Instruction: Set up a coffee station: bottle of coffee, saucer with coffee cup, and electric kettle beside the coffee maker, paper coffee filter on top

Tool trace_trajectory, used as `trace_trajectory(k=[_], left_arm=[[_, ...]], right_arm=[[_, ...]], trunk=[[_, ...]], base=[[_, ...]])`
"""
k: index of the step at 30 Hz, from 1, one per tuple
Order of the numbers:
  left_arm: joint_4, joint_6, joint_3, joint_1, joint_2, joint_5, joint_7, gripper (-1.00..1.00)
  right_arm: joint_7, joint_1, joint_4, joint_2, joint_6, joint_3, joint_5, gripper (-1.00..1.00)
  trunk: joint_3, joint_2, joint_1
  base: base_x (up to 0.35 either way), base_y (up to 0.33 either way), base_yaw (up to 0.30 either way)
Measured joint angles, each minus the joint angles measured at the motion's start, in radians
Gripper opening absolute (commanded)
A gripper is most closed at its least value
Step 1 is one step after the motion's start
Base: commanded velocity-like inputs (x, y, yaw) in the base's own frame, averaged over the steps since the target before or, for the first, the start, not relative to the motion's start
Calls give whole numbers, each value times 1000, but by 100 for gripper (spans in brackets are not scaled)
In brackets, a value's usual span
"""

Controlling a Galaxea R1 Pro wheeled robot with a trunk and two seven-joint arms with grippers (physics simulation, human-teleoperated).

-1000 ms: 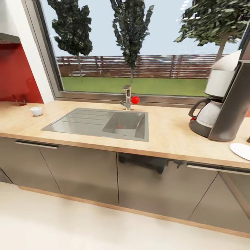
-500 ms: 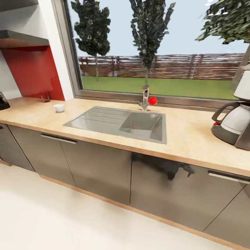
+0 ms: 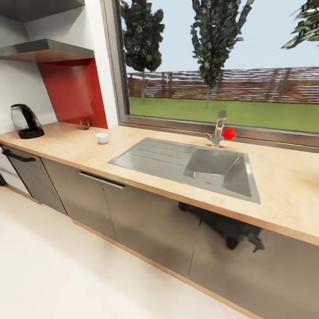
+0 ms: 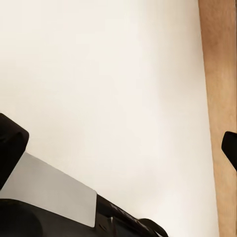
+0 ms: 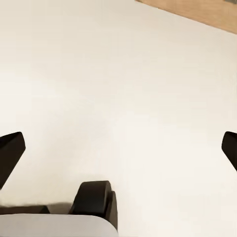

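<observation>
The robot faces the kitchen countertop [image 3: 283, 186], and both arms hang low, over the pale floor [image 3: 66, 266]. The left gripper [image 4: 118, 148] has its jaws spread wide w/ nothing between them; the right gripper [image 5: 118, 148] is also spread and empty. The electric kettle [image 3: 25, 121] stands at the far left end of the countertop, upright, near the wall. The coffee cup [image 3: 102, 138] sits on the countertop between the kettle and the sink [image 3: 186, 161], just in front of the red wall panel [image 3: 71, 93]. The kitchen shelf [image 3: 44, 49] is above, on the left; what lies on it I cannot tell. About handling, as a judgement: the kettle has a glass body, so it is fragile and smooth, and prob. rather heavy; better to grip the black handle, but its side is not clear from here. The cup is light, stiff and breakable; it is small, so take it across the rim or the body w/ a gentle squeeze, and approx. from above.
</observation>
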Motion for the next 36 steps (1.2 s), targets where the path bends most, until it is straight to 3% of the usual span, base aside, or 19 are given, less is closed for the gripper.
trace_trajectory(k=[24,28,30,36], left_arm=[[0,0,0,0,1,0,0,100],[0,0,0,0,1,0,0,100],[0,0,0,0,1,0,0,100],[-1,0,0,0,1,0,1,100]], right_arm=[[1,0,1,-2,1,0,5,100],[3,0,5,-4,3,1,74,100],[5,0,15,-4,4,0,129,100],[3,0,26,-1,4,-1,187,100]], trunk=[[0,0,0],[0,0,0],[0,0,0],[0,0,0]], base=[[169,288,247],[201,282,33],[206,279,14],[209,278,70]])
